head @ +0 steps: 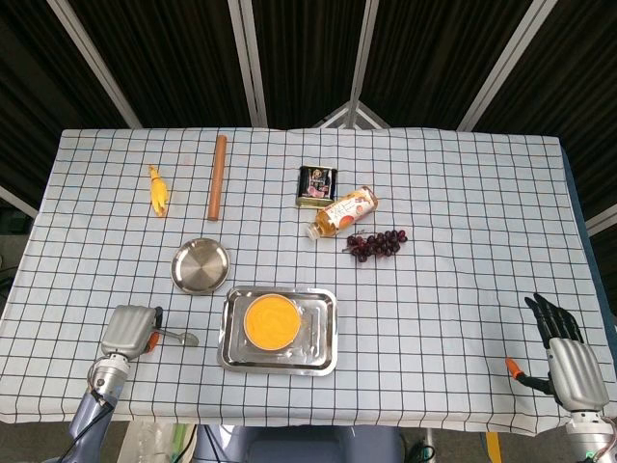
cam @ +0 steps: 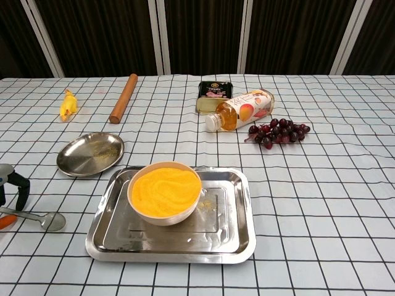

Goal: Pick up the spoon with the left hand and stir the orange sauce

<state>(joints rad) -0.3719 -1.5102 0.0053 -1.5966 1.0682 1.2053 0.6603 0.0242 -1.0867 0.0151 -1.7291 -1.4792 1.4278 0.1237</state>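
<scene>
the left hand (head: pixel 128 331) sits left of the tray (head: pixel 278 359), over the spoon (cam: pixel 43 217) handle; its fingers grip it. the right hand (head: pixel 566 355) lies far right, fingers spread, holding nothing.

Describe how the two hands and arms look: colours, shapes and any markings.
The left hand has a silver-grey boxy back with an orange spot at its side, on a grey ringed wrist and a blue-grey forearm. The chest view shows its black fingers. The right hand has a similar silver back, black fingers and an orange-tipped thumb. No cables or markings are visible.
</scene>
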